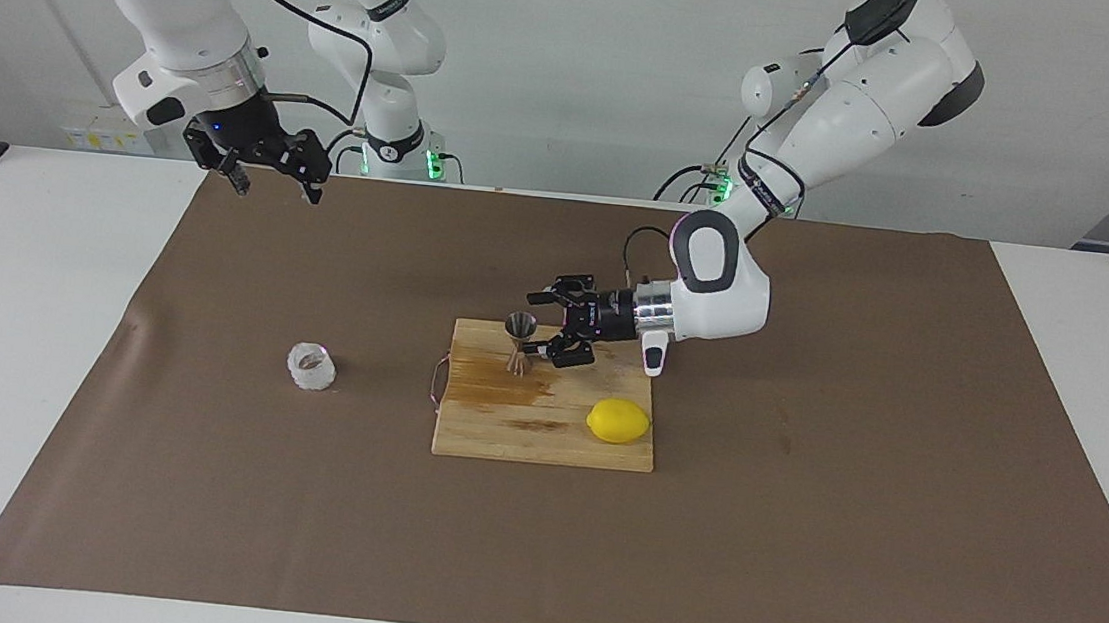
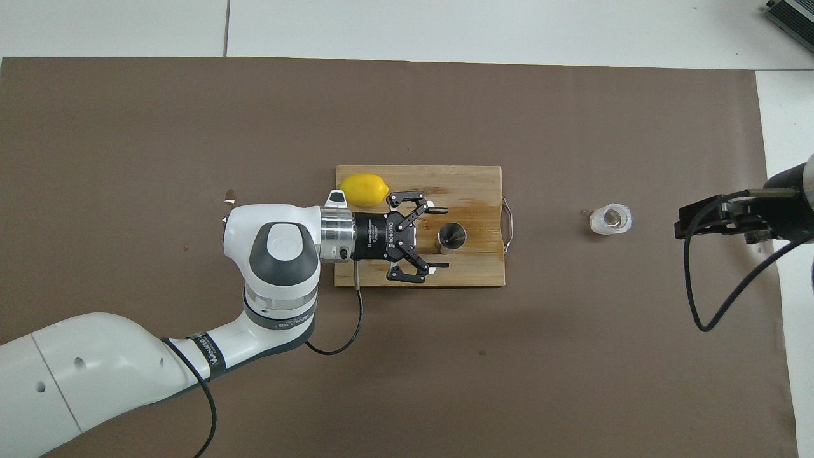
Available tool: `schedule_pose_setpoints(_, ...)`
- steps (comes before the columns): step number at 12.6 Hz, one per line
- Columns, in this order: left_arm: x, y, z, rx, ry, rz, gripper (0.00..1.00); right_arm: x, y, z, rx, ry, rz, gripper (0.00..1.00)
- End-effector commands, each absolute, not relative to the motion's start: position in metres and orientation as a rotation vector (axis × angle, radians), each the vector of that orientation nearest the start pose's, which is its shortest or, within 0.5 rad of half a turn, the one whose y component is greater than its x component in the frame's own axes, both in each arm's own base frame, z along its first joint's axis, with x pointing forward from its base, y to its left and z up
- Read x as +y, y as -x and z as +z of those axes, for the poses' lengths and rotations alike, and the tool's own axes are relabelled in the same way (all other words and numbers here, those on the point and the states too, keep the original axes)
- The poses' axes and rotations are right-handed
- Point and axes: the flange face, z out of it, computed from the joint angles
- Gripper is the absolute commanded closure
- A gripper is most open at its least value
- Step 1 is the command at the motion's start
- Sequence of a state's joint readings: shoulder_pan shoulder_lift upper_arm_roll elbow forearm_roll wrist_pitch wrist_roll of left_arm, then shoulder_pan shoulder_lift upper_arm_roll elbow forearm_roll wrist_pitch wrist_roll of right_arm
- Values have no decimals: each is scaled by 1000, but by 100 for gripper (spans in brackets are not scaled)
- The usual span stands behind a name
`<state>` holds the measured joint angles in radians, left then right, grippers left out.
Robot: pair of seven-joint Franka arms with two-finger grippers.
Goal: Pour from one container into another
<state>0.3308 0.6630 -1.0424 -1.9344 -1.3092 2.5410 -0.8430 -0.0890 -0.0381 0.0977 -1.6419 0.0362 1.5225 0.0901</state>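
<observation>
The small steel jigger (image 1: 518, 341) (image 2: 451, 236) stands upright on the wooden cutting board (image 1: 544, 436) (image 2: 474, 181), on a wet stain. My left gripper (image 1: 535, 328) (image 2: 445, 237) lies level just above the board and is open. Its fingertips stand on either side of the jigger and clear of it. The clear faceted glass cup (image 1: 312, 367) (image 2: 610, 219) sits on the brown mat toward the right arm's end. My right gripper (image 1: 276, 189) (image 2: 683, 224) hangs open and empty, high over the mat's edge at that end, and waits.
A yellow lemon (image 1: 618, 422) (image 2: 363, 189) lies on the board's corner, beside the left wrist. The board has a wire handle (image 2: 507, 216) at the end toward the glass cup. A few droplets (image 2: 229, 198) mark the mat near the left arm's elbow.
</observation>
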Motion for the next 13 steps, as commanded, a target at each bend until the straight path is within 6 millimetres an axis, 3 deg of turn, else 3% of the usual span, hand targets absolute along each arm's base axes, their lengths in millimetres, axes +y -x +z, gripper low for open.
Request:
schedule_pose_setpoints(1, -368, -525, 324, 1312, -1456, -1080, 0, 10, -534, 608, 134, 3081, 146, 0)
schedule_pose_setpoints(3, -367, -523, 328, 1277, -1453, -1135, 0, -3, -533, 606, 85, 3077, 152, 0)
schedule_pose_setpoints(5, -368, -516, 344, 1194, -1464, -1225, 0, -13, -532, 598, -263, 3060, 101, 0)
schedule_pose_setpoints(9, -344, -514, 380, 1082, -1546, -1300, 0, -45, -527, 575, -881, 2936, 36, 0)
schedule_pose_setpoints(13, -312, -518, 395, 974, -1789, -1210, 0, -92, -536, 539, -1490, 2612, -159, 0)
